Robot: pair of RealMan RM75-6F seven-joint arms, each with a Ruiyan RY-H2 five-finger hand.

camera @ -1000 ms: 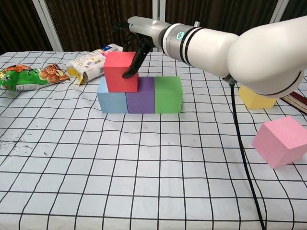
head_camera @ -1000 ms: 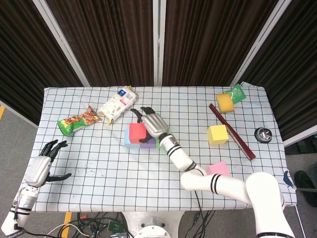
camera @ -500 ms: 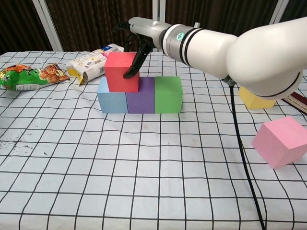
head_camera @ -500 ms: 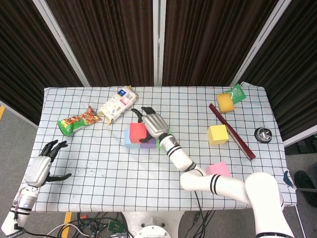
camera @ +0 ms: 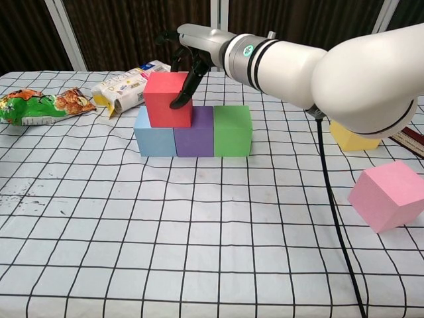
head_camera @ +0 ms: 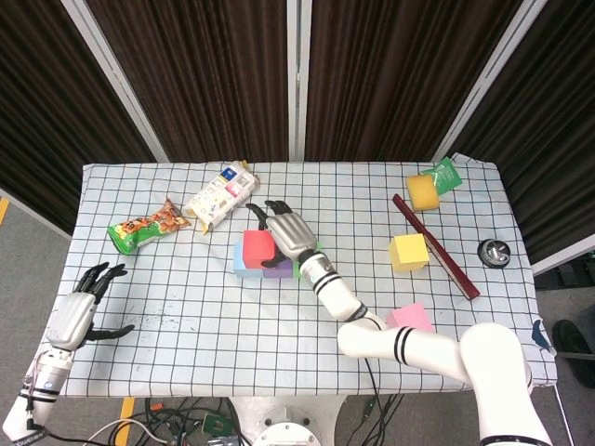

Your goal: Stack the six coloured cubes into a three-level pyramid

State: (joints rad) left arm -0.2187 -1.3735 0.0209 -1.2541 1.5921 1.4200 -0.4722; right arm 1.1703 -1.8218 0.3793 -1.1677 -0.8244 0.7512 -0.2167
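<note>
A red cube (camera: 167, 99) (head_camera: 257, 246) sits on top of the blue cube (camera: 154, 140) and the purple cube (camera: 193, 136). A green cube (camera: 232, 130) stands flush to the right of the purple one. My right hand (camera: 189, 50) (head_camera: 286, 230) reaches in from the right and grips the red cube, fingertips against its right front edge. The yellow cube (head_camera: 408, 252) (camera: 354, 137) and the pink cube (head_camera: 410, 317) (camera: 387, 195) lie apart on the right. At the table's near left corner my left hand (head_camera: 79, 311) hovers with fingers spread, holding nothing.
A green snack bag (head_camera: 147, 226) and a white carton (head_camera: 218, 197) lie behind and left of the stack. At the far right are a yellow sponge (head_camera: 423, 191), a green packet (head_camera: 444, 175), a dark red stick (head_camera: 435, 246) and a small round black object (head_camera: 493, 252).
</note>
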